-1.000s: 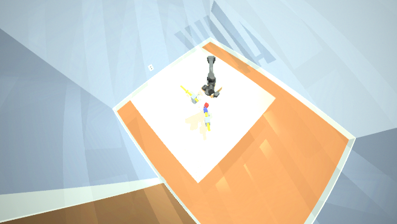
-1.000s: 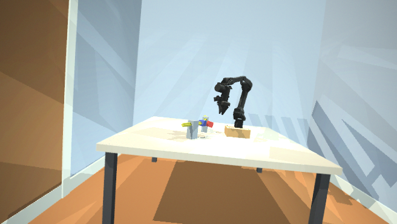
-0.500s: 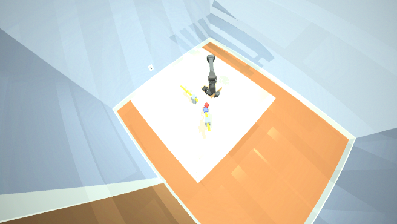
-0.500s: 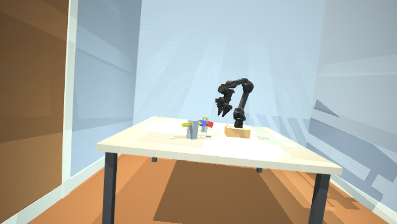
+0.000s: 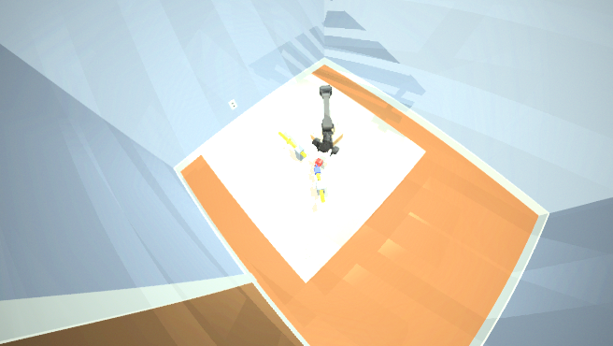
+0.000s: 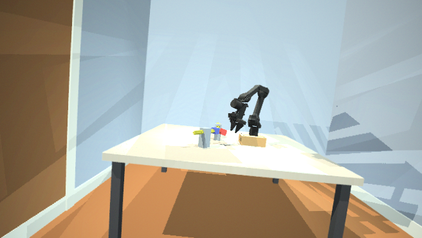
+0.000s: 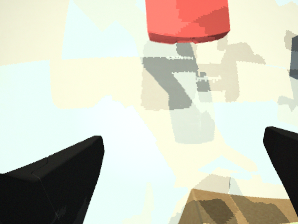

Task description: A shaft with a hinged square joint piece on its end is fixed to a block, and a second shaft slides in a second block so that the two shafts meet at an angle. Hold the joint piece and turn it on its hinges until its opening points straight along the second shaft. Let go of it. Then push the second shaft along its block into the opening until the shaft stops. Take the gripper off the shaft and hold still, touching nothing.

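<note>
The red joint piece [image 5: 319, 162] [image 6: 222, 132] [image 7: 189, 20] is hinged to the blue part [image 5: 318, 170] [image 6: 215, 130] on the first yellow shaft [image 5: 322, 196] [image 6: 198, 132], held by a grey block [image 5: 320, 188] [image 6: 204, 137]. The red piece faces roughly toward the arm's side, at an angle to the second shaft. The second yellow shaft [image 5: 287, 139] [image 6: 218, 124] passes through its own grey block [image 5: 299, 153] [image 6: 217, 137], its near end short of the red piece. My gripper [image 6: 234, 131] [image 7: 188, 140] is open and empty, above the table and on the arm's side of the red piece.
The arm's wooden base [image 6: 253, 140] [image 7: 245, 206] shows at the bottom of the wrist view. The pale table [image 5: 306, 252] [image 6: 225, 166] carries both blocks. A dark edge [image 7: 295, 57] at the right of the wrist view belongs to the second shaft's block.
</note>
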Action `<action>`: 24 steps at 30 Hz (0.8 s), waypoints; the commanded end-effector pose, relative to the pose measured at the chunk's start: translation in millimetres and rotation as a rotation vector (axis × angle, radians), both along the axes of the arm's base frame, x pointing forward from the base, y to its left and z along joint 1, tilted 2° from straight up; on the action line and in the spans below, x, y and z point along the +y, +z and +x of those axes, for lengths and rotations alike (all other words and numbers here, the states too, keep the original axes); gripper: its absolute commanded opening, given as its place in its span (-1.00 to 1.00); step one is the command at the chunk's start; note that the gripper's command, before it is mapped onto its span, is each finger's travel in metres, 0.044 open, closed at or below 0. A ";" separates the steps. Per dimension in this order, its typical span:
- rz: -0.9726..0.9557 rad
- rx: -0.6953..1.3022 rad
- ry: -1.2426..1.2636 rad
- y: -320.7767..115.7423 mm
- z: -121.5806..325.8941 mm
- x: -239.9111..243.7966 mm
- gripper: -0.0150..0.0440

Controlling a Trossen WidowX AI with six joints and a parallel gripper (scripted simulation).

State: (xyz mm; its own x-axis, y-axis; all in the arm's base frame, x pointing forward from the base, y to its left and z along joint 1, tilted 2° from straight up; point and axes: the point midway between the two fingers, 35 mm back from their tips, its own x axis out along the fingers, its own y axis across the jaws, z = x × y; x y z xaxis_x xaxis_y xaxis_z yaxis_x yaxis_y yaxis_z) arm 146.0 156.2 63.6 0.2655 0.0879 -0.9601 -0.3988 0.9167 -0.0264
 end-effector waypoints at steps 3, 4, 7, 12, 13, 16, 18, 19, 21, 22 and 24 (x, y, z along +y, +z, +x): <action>-0.013 0.008 0.003 -17.3 -2.3 -4.5 1.00; -0.013 0.008 0.003 -17.3 -2.3 -4.5 1.00; -0.013 0.010 0.000 -16.9 1.9 -2.3 1.00; -0.013 0.016 -0.008 -16.3 17.5 4.6 1.00; -0.013 0.015 -0.007 -16.1 20.8 6.2 1.00; -0.012 0.012 -0.005 -15.6 31.1 11.1 1.00; -0.012 0.010 -0.003 -15.6 38.2 14.2 1.00; -0.012 0.009 -0.002 -15.7 41.8 15.7 1.00; -0.011 0.006 0.000 -15.9 49.0 18.5 1.00; -0.011 0.005 0.001 -16.1 52.7 19.9 1.00; -0.011 0.003 0.002 -16.6 59.4 22.2 1.00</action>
